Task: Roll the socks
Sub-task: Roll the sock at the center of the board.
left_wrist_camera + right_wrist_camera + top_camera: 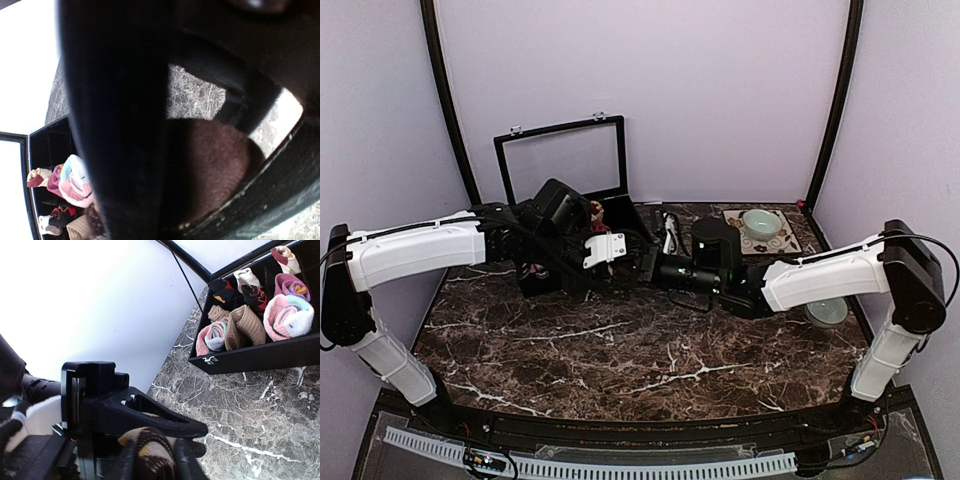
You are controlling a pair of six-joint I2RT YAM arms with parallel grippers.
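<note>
Toward the back middle of the marble table [620, 350], the two arms reach in from either side and their tools meet just in front of a black box [250, 357] whose lid [560, 128] stands open against the rear wall. From the right wrist, the right gripper [152, 452] is opening its two dark fingers [127, 462] on either side of the brown checked sock [150, 445], which is bunched into a lump between them and held above the tabletop. Just beyond that lump sits the left gripper [135, 412], a black block with a long finger lying across the top of the sock. The left wrist picture is almost filled by that dark finger [115, 125], with brown knit fabric right beside it and a strip of marble behind. The left tool appears to be clamped on the fabric. Inside the box lie rolled bundles in separate compartments: a large pink and mint bundle [287, 315] with a white patch, a smaller pink one [210, 337] touching a ribbed tan bundle [245, 325], and darker ones farther back. To the right of the box a pale green bowl [761, 221] sits on a patterned mat [735, 242], and a second round dish [825, 312] lies partly under the right arm.
</note>
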